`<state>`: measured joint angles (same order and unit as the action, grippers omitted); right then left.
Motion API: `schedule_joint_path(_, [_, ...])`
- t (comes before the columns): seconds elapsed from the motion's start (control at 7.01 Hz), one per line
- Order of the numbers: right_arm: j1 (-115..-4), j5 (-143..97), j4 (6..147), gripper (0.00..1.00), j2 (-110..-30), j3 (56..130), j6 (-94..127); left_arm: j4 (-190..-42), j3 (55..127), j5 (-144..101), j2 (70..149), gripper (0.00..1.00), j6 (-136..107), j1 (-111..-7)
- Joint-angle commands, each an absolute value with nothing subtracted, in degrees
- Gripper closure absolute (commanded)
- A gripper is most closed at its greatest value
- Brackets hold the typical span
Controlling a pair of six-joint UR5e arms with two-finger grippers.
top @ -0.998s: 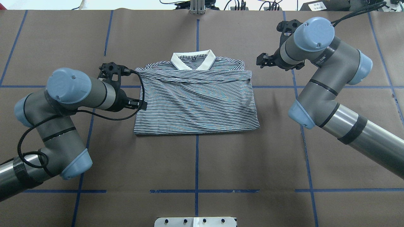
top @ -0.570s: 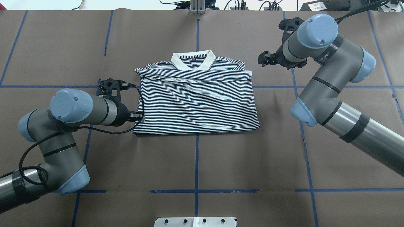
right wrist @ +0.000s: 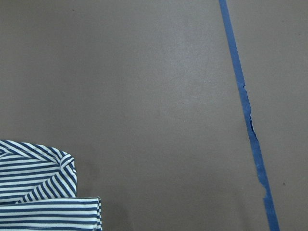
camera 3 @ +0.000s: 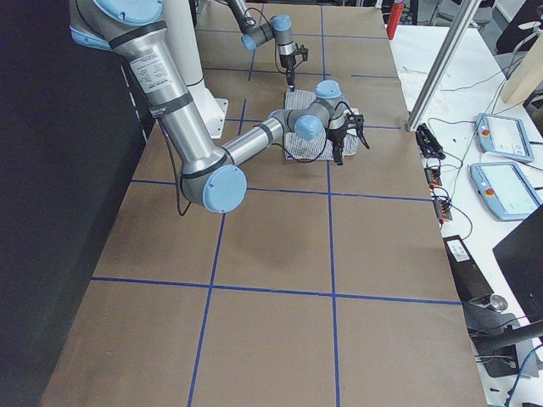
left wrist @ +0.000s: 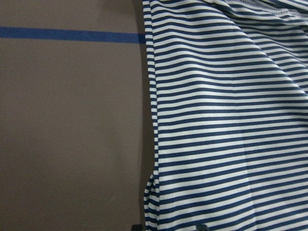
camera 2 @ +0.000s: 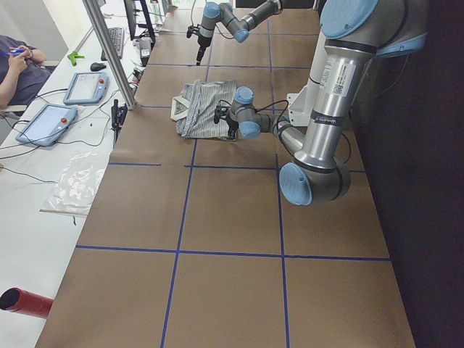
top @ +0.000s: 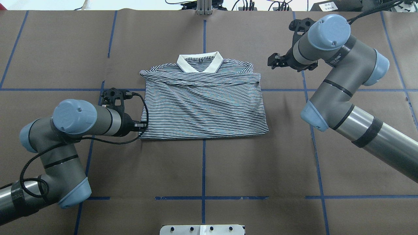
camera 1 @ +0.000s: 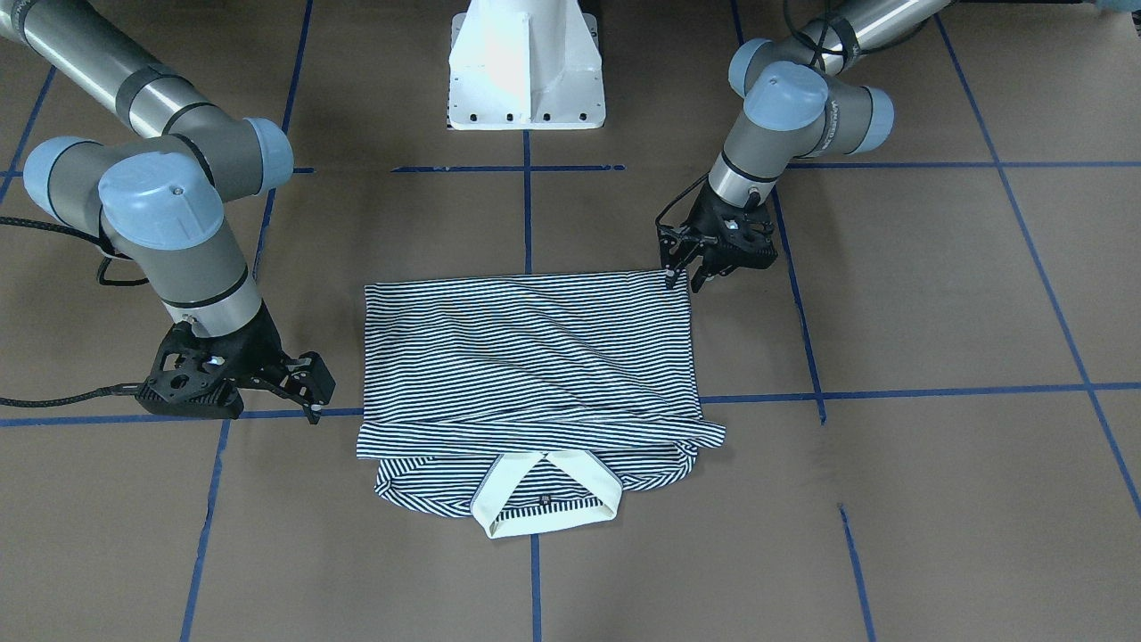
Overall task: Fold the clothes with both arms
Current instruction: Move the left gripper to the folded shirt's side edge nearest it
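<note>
The navy-and-white striped polo shirt (top: 202, 104) lies folded into a rectangle on the brown table, its cream collar (top: 200, 62) on the far side from the robot. My left gripper (top: 143, 125) is low at the shirt's near left corner (camera 1: 669, 278). It is open, its jaws apart over the striped edge (left wrist: 154, 192). My right gripper (top: 270, 62) is open and hovers off the shirt's far right corner, apart from the cloth. Its wrist view catches only that corner (right wrist: 43, 192).
Blue tape lines (top: 203, 163) mark a grid on the brown table cover. The white pedestal base (camera 1: 526, 62) stands on the near side of the shirt. Beyond the table's far edge are a bench with tablets (camera 2: 83, 87), a metal post (camera 2: 109, 51) and a seated person (camera 2: 18, 65).
My left gripper has slid along the shirt's left edge toward the robot, down to the near left corner. The right arm shifted slightly away from the shirt, then held still.
</note>
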<state>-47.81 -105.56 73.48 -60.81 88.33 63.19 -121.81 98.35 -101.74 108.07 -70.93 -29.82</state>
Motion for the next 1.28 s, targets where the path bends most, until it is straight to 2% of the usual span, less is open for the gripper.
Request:
schedule_joint_path(0.0, [-47.8, -105.5, 73.5, 0.0, -60.9, 88.3, 63.2, -121.8, 98.6, -101.2, 107.9, 0.57, -72.2, -28.7])
schedule_joint_path(0.14, [-47.8, -105.5, 73.5, 0.0, -60.9, 88.3, 63.2, -121.8, 98.7, -101.2, 107.9, 0.58, -72.2, -28.6])
schedule_joint_path(0.29, [-47.8, -105.5, 73.5, 0.0, -60.9, 88.3, 63.2, -121.8, 98.7, -101.2, 107.9, 0.66, -72.2, -28.4])
schedule_joint_path(0.43, [-47.8, -105.5, 73.5, 0.0, -60.9, 88.3, 63.2, -121.7, 98.7, -101.1, 107.9, 1.0, -72.7, -28.3])
schedule_joint_path(0.71, [-47.8, -105.5, 73.5, 0.0, -60.9, 88.3, 63.2, -121.6, 99.7, -101.0, 107.4, 1.0, -72.0, -28.4])
schedule_joint_path(1.0, [-47.6, -105.5, 73.5, 0.0, -60.8, 88.2, 63.3, -121.6, 106.9, -101.2, 99.4, 1.0, -64.0, -28.9])
schedule_joint_path(1.14, [-47.6, -105.4, 73.5, 0.0, -60.8, 88.2, 63.3, -121.5, 106.3, -101.1, 98.9, 1.0, -59.1, -32.0])
